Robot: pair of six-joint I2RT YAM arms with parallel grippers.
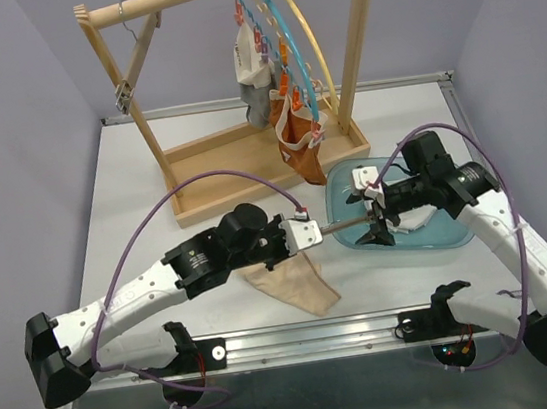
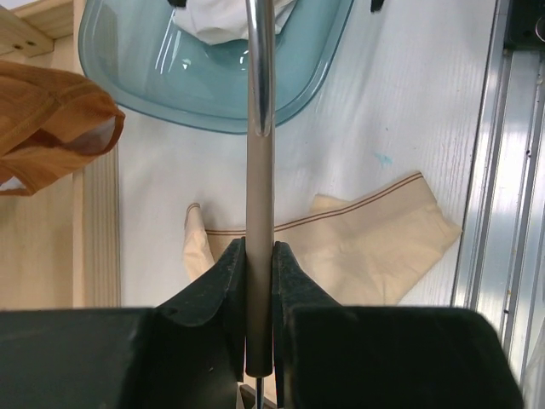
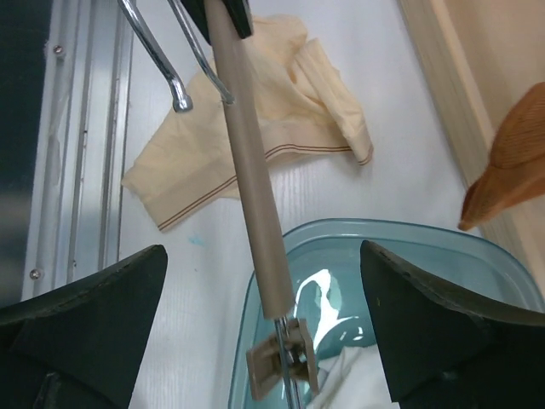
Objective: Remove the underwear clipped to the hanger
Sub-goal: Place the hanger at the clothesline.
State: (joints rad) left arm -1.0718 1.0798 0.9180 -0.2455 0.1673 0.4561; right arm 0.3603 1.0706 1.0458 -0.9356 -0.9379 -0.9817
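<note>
- Top view: a white table (image 1: pixel 130 183) boxed in by lavender walls (image 1: pixel 17 97). A wooden rack (image 1: pixel 359 52) stands at the far side.
- The left gripper (image 1: pixel 312 232) is clamped on a hanger bar (image 1: pixel 335 225). The bar lies level and points from those fingers toward the right gripper (image 1: pixel 374 219), whose fingers are spread wide above the blue tub (image 1: pixel 429 239).
- The beige underwear (image 1: pixel 289 283) lies flat on the table, below the left fingers and just to their near side, tapering toward the near right.
- The white underwear (image 1: pixel 249 56), grey underwear (image 1: pixel 257 106) and orange-brown underwear (image 1: pixel 298 146) hang clipped to coloured hangers (image 1: pixel 280 22), long axes vertical, beyond both grippers.
- Left wrist: the fingers (image 2: pixel 226 281) press on either side of the hanger bar (image 2: pixel 260 128), which runs straight out from them, its tip over the tub (image 2: pixel 170 77).
- The beige underwear (image 2: pixel 366 256) lies beneath the fingers and to their right, its striped waistband crosswise to the bar.
- The orange-brown underwear (image 2: pixel 51 119) is far off to the left. A white cloth (image 2: pixel 226 21) sits in the tub, past the bar's tip.
- Right wrist: the fingers (image 3: pixel 94 315) are far apart. The hanger bar (image 3: pixel 247 170) passes between them, touching neither.
- Only this view shows the clip (image 3: pixel 281 362) at the bar's end, over the tub (image 3: pixel 409 247) beside the white cloth (image 3: pixel 358 379). It also shows a metal hook (image 3: pixel 170 68) at the bar's far end.
- The beige underwear (image 3: pixel 255 145) lies beyond the fingers, under the bar.
</note>
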